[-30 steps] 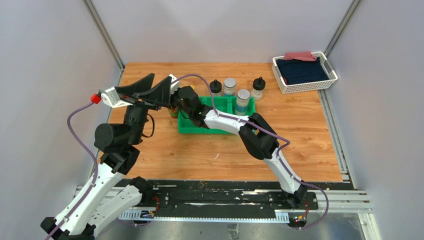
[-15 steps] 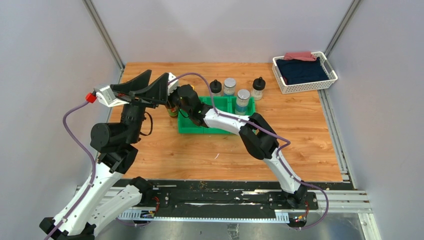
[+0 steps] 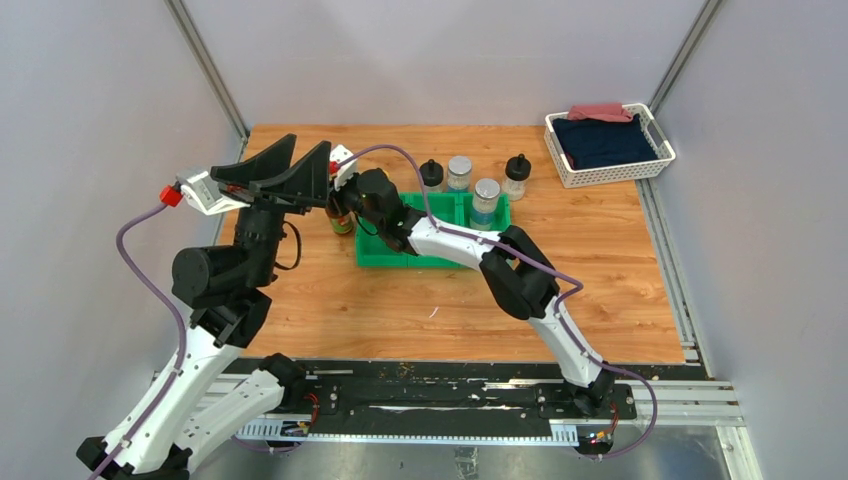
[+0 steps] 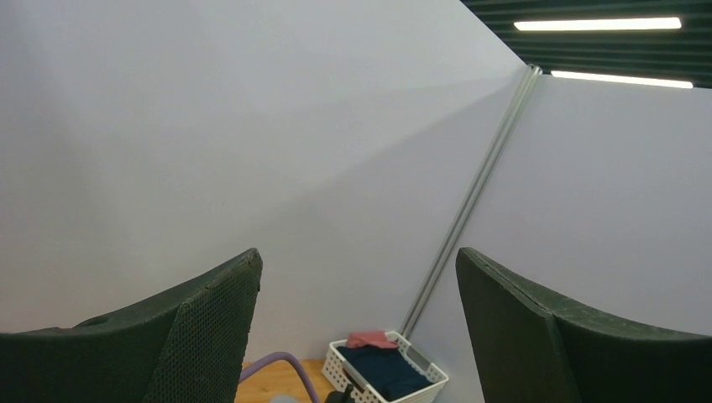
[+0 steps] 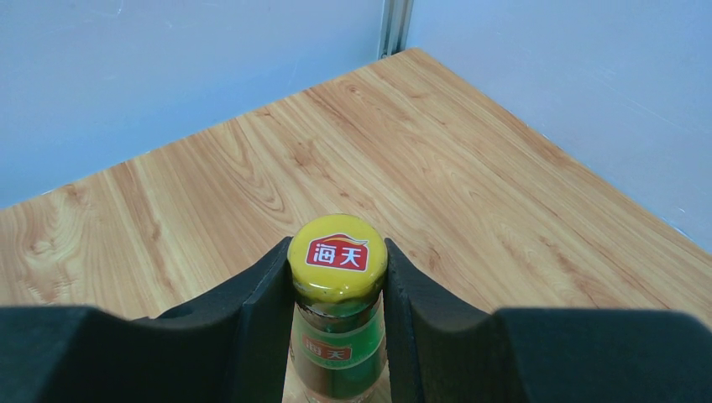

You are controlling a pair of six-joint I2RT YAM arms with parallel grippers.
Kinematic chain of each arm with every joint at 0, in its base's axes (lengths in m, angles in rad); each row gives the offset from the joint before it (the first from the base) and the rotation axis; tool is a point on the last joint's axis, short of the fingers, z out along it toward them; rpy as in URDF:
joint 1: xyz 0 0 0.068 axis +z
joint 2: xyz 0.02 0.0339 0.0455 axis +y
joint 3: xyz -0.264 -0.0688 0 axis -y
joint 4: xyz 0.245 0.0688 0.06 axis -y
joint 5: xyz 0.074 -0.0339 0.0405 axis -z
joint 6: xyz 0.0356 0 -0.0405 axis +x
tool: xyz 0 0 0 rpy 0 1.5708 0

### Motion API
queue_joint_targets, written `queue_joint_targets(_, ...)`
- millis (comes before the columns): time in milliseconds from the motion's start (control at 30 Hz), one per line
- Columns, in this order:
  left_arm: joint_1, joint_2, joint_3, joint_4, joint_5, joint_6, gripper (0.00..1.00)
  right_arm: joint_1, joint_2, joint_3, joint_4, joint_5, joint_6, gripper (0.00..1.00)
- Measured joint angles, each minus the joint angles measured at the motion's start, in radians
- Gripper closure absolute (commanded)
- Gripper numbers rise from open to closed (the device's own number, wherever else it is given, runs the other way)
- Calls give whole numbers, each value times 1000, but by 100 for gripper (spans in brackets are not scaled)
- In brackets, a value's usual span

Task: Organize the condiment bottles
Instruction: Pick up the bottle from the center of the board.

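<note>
My right gripper (image 3: pixel 345 200) (image 5: pixel 337 248) is shut on the neck of a dark brown bottle with a yellow cap (image 5: pixel 337 254) (image 3: pixel 341 222), upright just left of the green bin (image 3: pixel 430 252). Whether the bottle rests on the table I cannot tell. A silver-lidded shaker (image 3: pixel 486 201) stands in the bin's right part. Behind the bin stand a black-knob bottle (image 3: pixel 431 175), another shaker (image 3: pixel 459 172) and a second black-knob bottle (image 3: pixel 517 176). My left gripper (image 3: pixel 295 148) (image 4: pixel 357 256) is raised high at the left, open and holding nothing.
A white basket (image 3: pixel 608 147) (image 4: pixel 382 369) with dark and pink cloth sits at the back right corner. Grey walls close in the wooden table (image 3: pixel 420 300) on three sides. A purple cable (image 3: pixel 400 160) arcs over the bin from my right arm.
The left arm has swung a little to the left and up, still open. My right gripper has barely shifted the yellow-capped bottle.
</note>
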Motion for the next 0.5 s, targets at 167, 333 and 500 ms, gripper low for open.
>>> queue_joint_targets(167,0,-2,13,-1,0,14,12,2,-44,-50,22,-2,0,100)
queue_joint_targets(333,0,-9,21,-1,0,19,12,11,-111,-98,47,-7,-2,100)
queue_joint_targets(500,0,-16,27,0,0,22,12,27,-178,-131,72,-10,-14,100)
